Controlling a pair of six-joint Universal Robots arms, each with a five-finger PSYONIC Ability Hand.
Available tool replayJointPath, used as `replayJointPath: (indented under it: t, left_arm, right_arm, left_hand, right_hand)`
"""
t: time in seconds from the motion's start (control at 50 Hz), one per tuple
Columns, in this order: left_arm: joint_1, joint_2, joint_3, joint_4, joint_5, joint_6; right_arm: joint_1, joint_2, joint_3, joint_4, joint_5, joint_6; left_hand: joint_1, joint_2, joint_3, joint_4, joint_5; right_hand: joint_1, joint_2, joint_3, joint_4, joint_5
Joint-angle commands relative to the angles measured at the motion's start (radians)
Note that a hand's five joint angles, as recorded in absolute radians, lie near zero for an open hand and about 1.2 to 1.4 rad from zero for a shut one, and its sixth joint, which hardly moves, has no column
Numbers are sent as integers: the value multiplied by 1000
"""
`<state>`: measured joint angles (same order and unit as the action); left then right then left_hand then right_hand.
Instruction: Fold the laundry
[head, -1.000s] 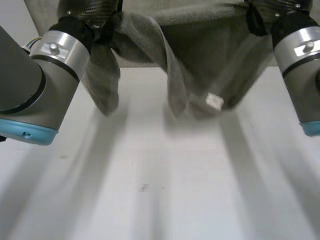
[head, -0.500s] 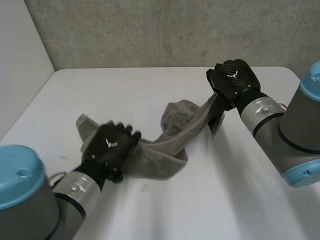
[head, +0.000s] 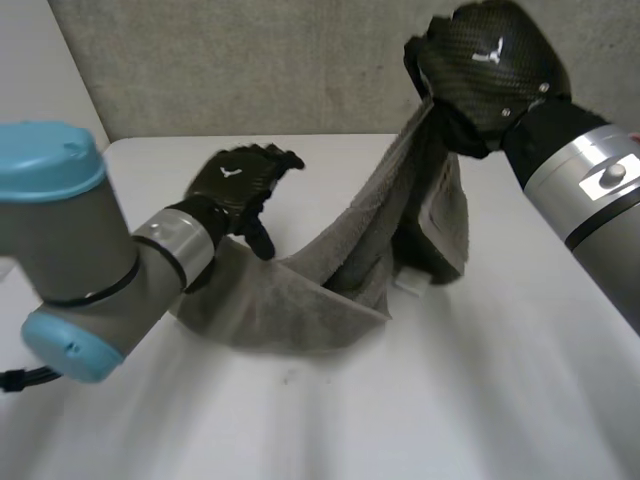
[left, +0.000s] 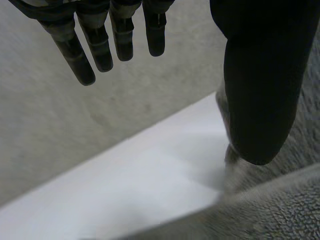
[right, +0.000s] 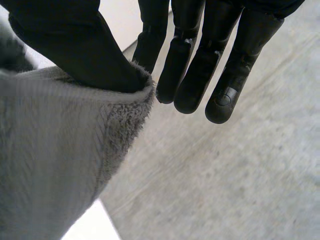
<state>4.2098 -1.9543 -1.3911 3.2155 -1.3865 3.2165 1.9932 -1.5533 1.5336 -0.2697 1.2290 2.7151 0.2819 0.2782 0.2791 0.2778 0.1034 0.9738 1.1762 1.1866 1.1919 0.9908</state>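
A grey fleecy towel (head: 300, 310) lies bunched on the white table (head: 470, 400), and one end of it rises to my right hand (head: 490, 60). That hand is held high at the back right, shut on the towel's edge. In the right wrist view its thumb (right: 65, 45) pinches the towel (right: 50, 150) against the fingers. My left hand (head: 238, 185) hovers over the towel's left end with straight, spread fingers and holds nothing. In the left wrist view the fingers (left: 100, 45) and thumb (left: 260, 75) are apart, and the towel (left: 280, 210) lies below the thumb.
A small white label (head: 412, 285) shows on the towel's hanging part. A grey wall (head: 300, 70) runs along the table's far edge, and a white side wall (head: 40, 80) stands at the left. Bare table lies in front of the towel.
My left hand has let go of the towel, opened and come down. My right hand has come down slightly with the towel's edge, still holding that end up off the table.
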Motion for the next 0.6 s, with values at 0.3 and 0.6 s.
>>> replayJointPath:
  t: [0.3, 0.6]
  left_arm:
    - [22, -207, 245, -227, 288, -182]
    - [42, -339, 267, -220, 215, -109]
  right_arm:
    - [-14, -34, -38, -16, -29, -2]
    - [-49, -34, -33, -8, -28, 0]
  left_hand:
    - [196, 200, 199, 200, 200]
    - [557, 561, 560, 561, 561]
  right_hand:
    - [422, 220, 210, 204, 231]
    - [422, 220, 210, 204, 231]
